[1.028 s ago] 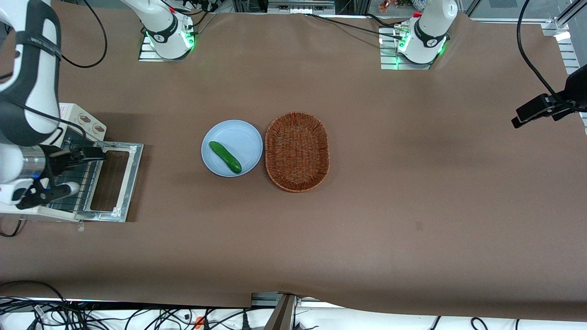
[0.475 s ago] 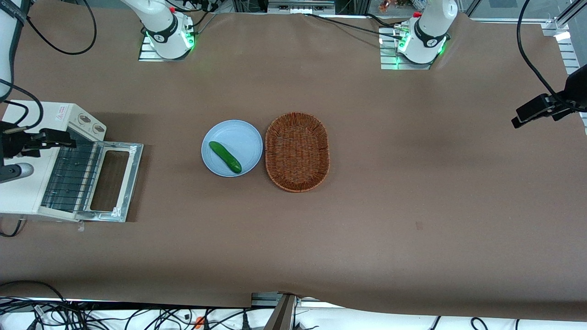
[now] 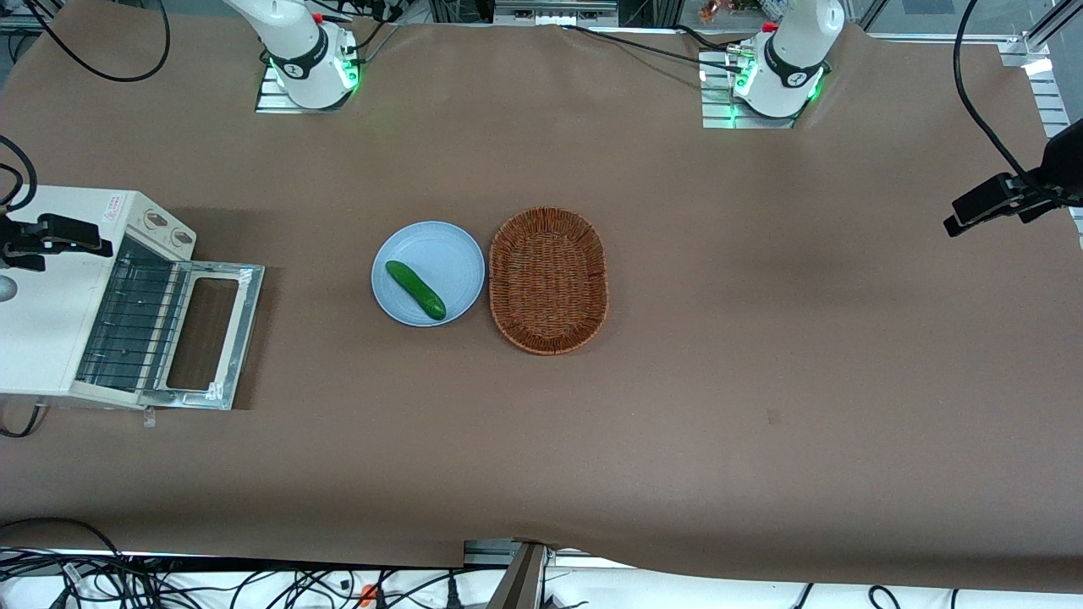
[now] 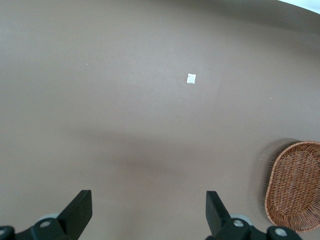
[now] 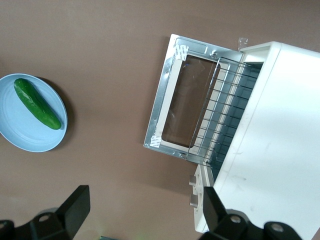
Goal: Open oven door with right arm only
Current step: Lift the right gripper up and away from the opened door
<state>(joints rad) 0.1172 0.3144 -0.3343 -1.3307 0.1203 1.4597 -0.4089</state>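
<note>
Front view, oven door (image 3: 207,336): we saw it folded fully down and lying flat on the counter (image 3: 761,381), its bare metal frame facing up around the dark glass window, at the working arm's end.

Toaster oven (image 3: 46,330): we noted a cream-white body with its mouth open and the wire rack (image 3: 131,326) showing inside, just where the door hinges.

Control strip (image 3: 165,228): we counted two knobs on the oven's front, farther from the front camera than the door.

Gripper (image 3: 59,235): we found it above the top of the oven, well clear of the door and touching nothing we could see. In the right wrist view its two black fingers (image 5: 75,207) stood wide apart with nothing between them, and the gripper (image 5: 142,210) looked down on the opened door (image 5: 187,107) and the oven's white top (image 5: 272,135).

Right arm (image 3: 292,42): we saw only its base on the counter and a dark part by the oven.

Plate (image 3: 448,254): light blue, near the counter's middle, well apart from the door.

Cucumber (image 3: 415,290): it lay slantwise on the plate.

Basket (image 3: 548,280): woven, oval and brown, just beside the plate, toward the parked arm's end.
</note>
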